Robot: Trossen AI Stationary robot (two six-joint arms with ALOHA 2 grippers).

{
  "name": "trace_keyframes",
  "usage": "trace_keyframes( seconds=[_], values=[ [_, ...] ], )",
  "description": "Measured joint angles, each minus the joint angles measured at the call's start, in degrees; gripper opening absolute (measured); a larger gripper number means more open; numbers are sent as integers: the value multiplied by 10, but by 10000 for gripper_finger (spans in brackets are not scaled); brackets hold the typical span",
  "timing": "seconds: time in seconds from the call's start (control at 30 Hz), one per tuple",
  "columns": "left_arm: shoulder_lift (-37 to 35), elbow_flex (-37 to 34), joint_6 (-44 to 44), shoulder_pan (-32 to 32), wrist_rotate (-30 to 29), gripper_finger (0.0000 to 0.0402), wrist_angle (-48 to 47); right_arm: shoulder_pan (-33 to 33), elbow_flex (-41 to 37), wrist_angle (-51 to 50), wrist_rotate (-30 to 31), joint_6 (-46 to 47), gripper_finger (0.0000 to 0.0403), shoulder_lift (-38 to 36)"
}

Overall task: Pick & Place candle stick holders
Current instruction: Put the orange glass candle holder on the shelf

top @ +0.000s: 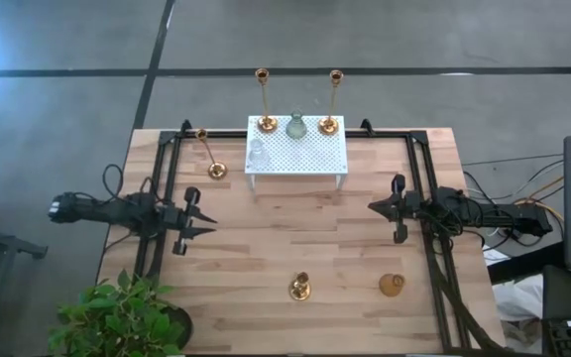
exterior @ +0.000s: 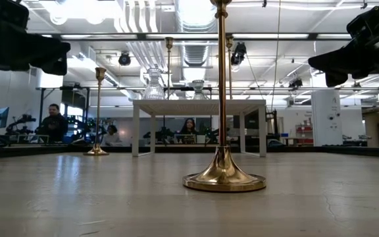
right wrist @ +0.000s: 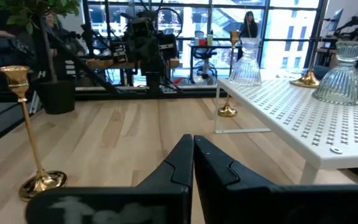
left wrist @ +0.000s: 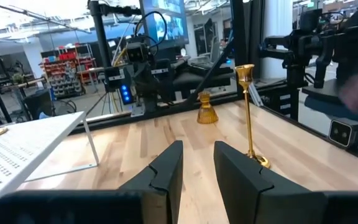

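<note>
Tabletop (top: 266,238) survey, high view: left tool (top: 198,219) hangs over the left side, fingers apart and empty; right tool (top: 385,208) hangs over the right side, fingers together and empty. White perforated rack (top: 297,154) lies between the tools, toward the far edge, carrying two tall brass holders (top: 266,99) (top: 331,102) and two glass holders (top: 296,125) (top: 257,152). A third tall brass holder (top: 209,154) stands just beyond the left tool. A brass holder (top: 299,288) and a squat amber glass holder (top: 392,285) stand near the front edge, well apart from both tools.

Low view: front brass holder (exterior: 222,99) upright, nearest the camera.

Left wrist view: fingers (left wrist: 166,171) parted, nothing between.

Right wrist view: fingers (right wrist: 182,163) closed, nothing held.
</note>
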Motion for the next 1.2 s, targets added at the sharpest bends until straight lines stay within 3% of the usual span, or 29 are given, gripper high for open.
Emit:
trace_keyframes(
  seconds=[0.53,0.7,0.8,0.87,1.03,1.2],
  values=[
    [0,1,0,0,0,97,1,0,0,4,0,-1,8,0],
    [0,1,0,0,0,97,2,0,0,89,10,-16,8,1],
    [1,1,0,0,0,97,2,0,22,115,19,37,8,1],
    [1,1,0,0,0,97,2,0,76,22,32,55,8,15],
    [1,1,0,0,0,97,3,0,271,-329,131,169,8,108],
    [1,1,0,0,0,97,4,7,413,-548,136,272,8,222]
  ],
)
